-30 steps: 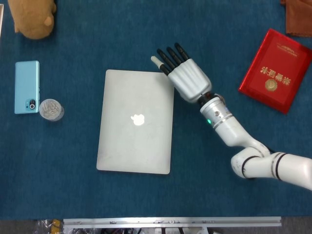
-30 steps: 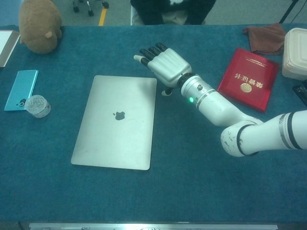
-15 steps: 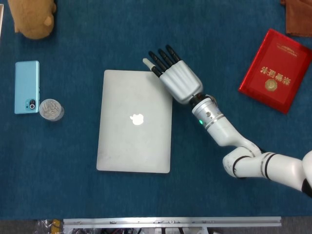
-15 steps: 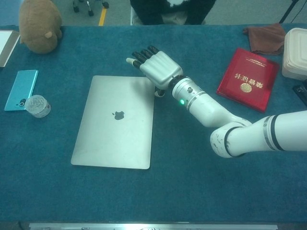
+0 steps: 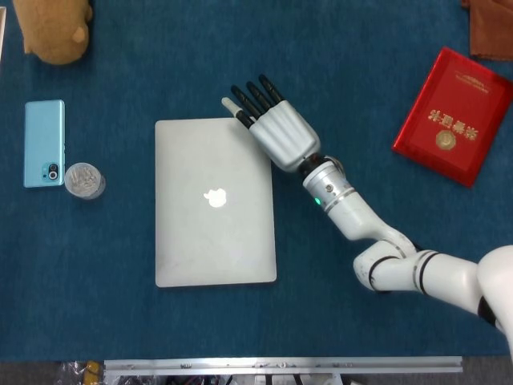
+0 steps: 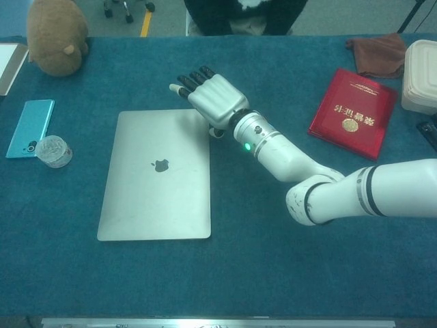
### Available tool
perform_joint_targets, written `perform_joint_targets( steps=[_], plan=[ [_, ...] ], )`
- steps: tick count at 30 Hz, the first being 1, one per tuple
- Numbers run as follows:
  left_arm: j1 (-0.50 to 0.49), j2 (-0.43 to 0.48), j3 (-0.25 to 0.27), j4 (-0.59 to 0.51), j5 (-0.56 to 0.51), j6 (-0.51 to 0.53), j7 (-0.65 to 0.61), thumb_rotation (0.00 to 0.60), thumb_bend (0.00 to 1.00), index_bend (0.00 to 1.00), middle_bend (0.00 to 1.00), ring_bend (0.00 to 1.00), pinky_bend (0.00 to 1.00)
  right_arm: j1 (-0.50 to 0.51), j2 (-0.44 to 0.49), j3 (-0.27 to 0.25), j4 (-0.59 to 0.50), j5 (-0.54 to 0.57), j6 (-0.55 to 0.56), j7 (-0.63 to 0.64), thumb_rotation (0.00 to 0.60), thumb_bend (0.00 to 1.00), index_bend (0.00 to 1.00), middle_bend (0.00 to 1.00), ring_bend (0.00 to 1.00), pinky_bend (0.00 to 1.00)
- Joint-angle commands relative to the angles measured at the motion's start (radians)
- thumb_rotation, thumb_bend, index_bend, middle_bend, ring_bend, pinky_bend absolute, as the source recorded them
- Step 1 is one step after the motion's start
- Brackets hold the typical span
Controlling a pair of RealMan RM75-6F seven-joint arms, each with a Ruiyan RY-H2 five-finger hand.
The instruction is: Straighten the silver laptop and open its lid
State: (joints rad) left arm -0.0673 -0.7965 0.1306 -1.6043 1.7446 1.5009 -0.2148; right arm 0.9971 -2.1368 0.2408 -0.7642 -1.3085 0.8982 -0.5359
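The silver laptop [image 5: 213,202] [image 6: 157,173] lies shut on the blue table, its sides running nearly square to the table's front edge. My right hand [image 5: 271,130] [image 6: 210,101] rests flat against the laptop's far right corner, fingers stretched out together and pointing up and left, holding nothing. Neither view shows my left hand.
A light blue phone [image 5: 43,143] and a small clear round jar [image 5: 84,180] lie left of the laptop. A brown plush toy [image 5: 53,28] sits at the far left. A red booklet [image 5: 453,115] lies at the right, with a brown cloth [image 6: 380,53] and a white box [image 6: 420,75] behind it.
My right hand has slid left against the laptop's far right corner. The laptop has turned and shifted left, from tilted to nearly square.
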Motion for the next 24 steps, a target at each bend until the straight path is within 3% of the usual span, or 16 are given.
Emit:
perform_joint_targets(
  steps=[1, 16, 20, 24],
  plan=[
    [0.003, 0.000, 0.000, 0.004, -0.003, 0.003, -0.004, 0.600, 0.29, 0.00, 0.00, 0.00, 0.00, 0.025, -0.027, 0.015, 0.040, -0.001, -0.008, 0.010, 0.600, 0.17, 0.00, 0.01, 0.00, 0.03],
    [0.008, 0.007, -0.001, 0.010, -0.008, 0.010, -0.013, 0.600, 0.29, 0.00, 0.00, 0.00, 0.00, 0.140, -0.128, 0.073, 0.240, -0.003, -0.035, 0.082, 0.600, 0.17, 0.00, 0.01, 0.00, 0.03],
    [0.001, 0.018, -0.001, 0.007, -0.007, -0.001, -0.018, 0.600, 0.29, 0.00, 0.00, 0.00, 0.00, 0.137, -0.108, 0.076, 0.217, -0.011, -0.011, 0.117, 0.600, 0.17, 0.00, 0.01, 0.00, 0.03],
    [-0.015, 0.024, 0.006, 0.002, 0.016, -0.026, 0.001, 0.600, 0.29, 0.00, 0.00, 0.00, 0.00, 0.106, -0.033, 0.078, 0.110, -0.018, 0.039, 0.117, 0.600, 0.17, 0.00, 0.01, 0.00, 0.03]
  ],
)
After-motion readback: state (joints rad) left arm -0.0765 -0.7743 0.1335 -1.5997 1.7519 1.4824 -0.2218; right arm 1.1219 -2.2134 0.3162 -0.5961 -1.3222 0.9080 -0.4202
